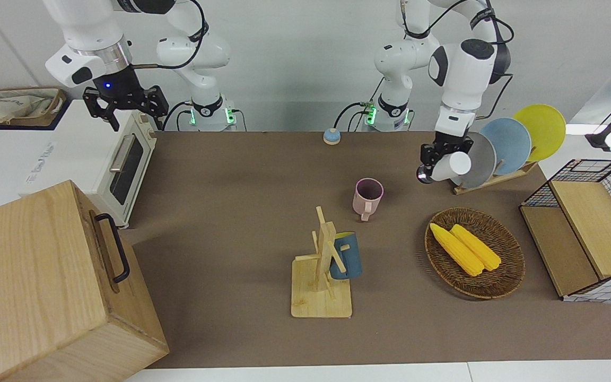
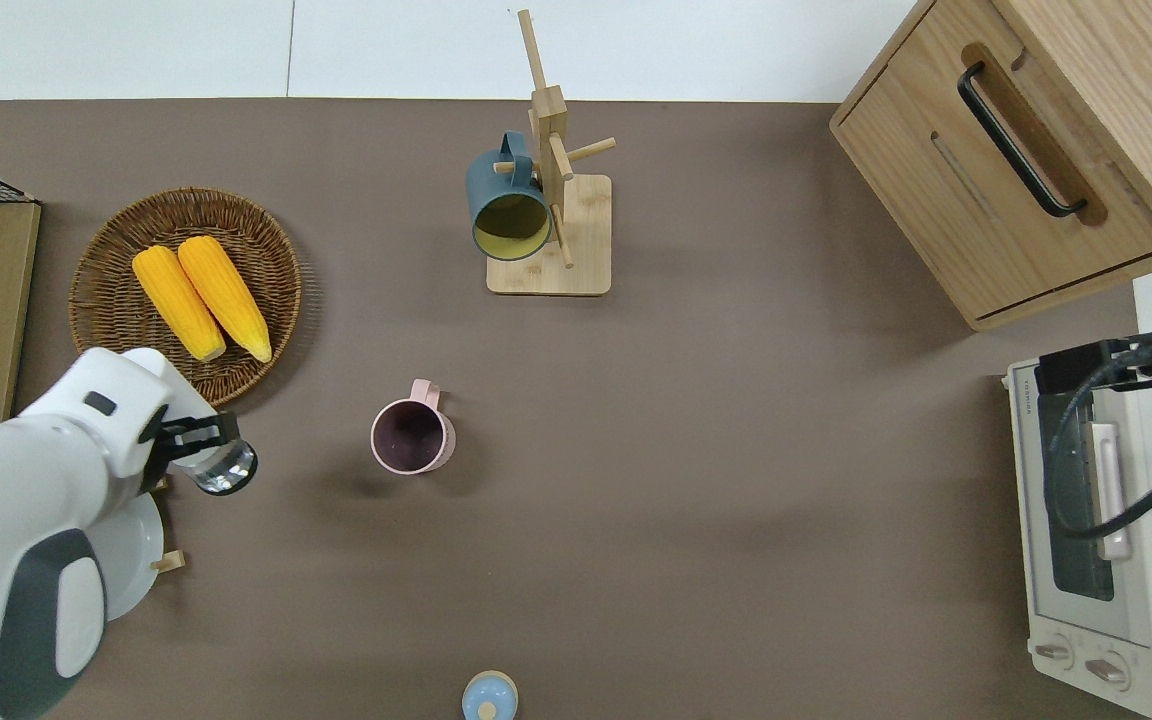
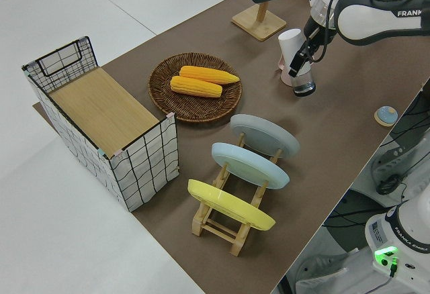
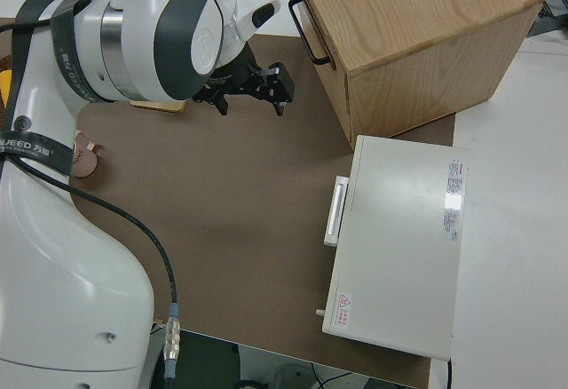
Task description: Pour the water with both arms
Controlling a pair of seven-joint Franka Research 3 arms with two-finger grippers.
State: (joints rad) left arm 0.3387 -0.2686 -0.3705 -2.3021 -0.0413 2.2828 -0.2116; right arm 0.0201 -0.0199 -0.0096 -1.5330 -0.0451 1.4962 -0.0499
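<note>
Now left gripper [image 2: 204, 452] clamps tilted bottle [image 2: 224, 468] beside basket [image 2: 266, 345] rim; right arm parked.

The counter [image 2: 736, 450], brown on top, carries a pink mug [image 2: 412, 437], a wooden mug rack [image 2: 551, 235], a wicker basket [image 2: 106, 300], a plate rack [image 3: 225, 220], a wire basket [image 3: 144, 170], a toaster oven [image 2: 1101, 560], a wooden cabinet [image 2: 1016, 170] and a small blue knob [image 2: 489, 697].
</note>
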